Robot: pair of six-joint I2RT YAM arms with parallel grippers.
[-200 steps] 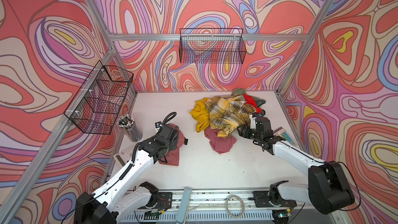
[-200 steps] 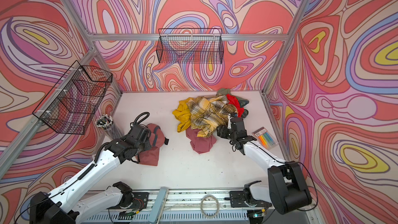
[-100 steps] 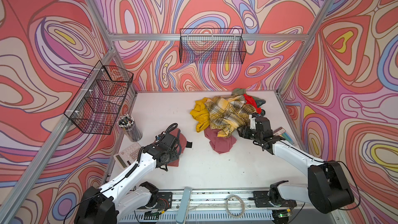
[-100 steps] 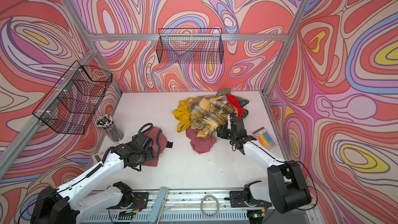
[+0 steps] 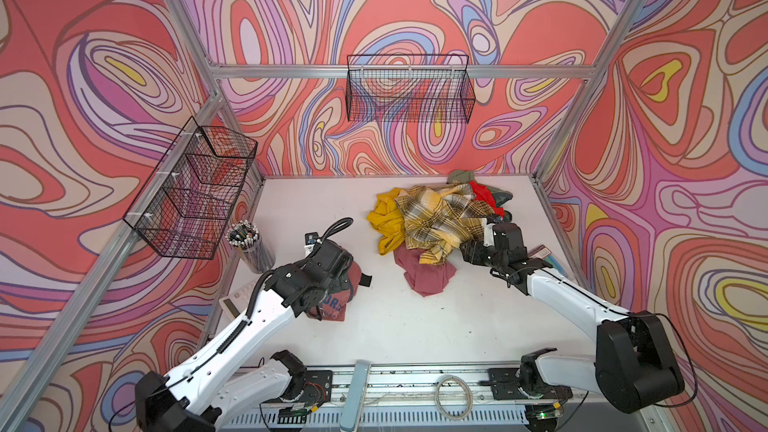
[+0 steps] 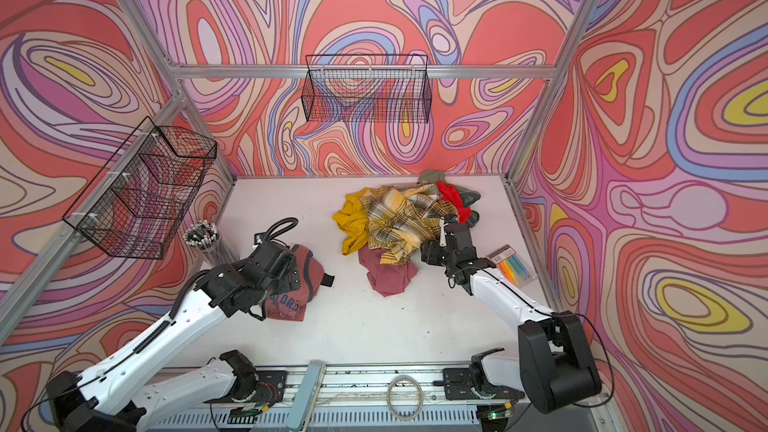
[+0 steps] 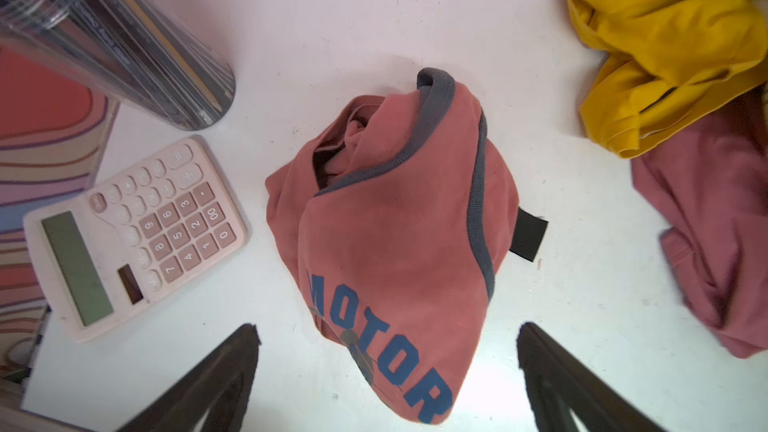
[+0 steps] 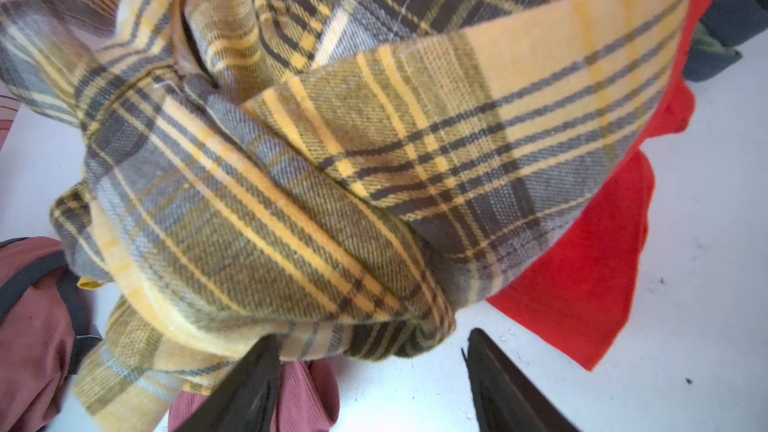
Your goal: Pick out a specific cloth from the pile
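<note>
L gripper (image 7: 384,328) is wide open w/ nothing in it. Its two black fingers (image 7: 224,367) stand one on each side of the tee (image 7: 395,222) and don't touch it. The tee is pink w/ a grey neck band & blue letters, "MOTOR". It lies in a lump on the white counter (image 7: 332,14), all alone, well apart from the pile (image 5: 436,222). A small black tab (image 7: 528,234) pokes out from under one edge of it. Near the tee are a pink calc (image 7: 137,234) & a clear pen cup (image 7: 124,43). In both top views these two sit by the L wall.

R gripper (image 8: 368,340) is open too, a good way, and holds nothing I can see. A fold of the plaid shirt (image 8: 332,160) sits right at its tips; can't tell if they touch. The plaid shirt lies on top of the pile. Red cloth (image 8: 582,263) pokes out from under it on one side. Rose cloth (image 8: 307,392) lies under it, just by the tips. Yellow cloth (image 7: 665,35) is on the pile's side nearest the tee. Green cloth (image 5: 461,176) is at the back. A marker pack (image 6: 513,268) lies beside the R arm.
</note>
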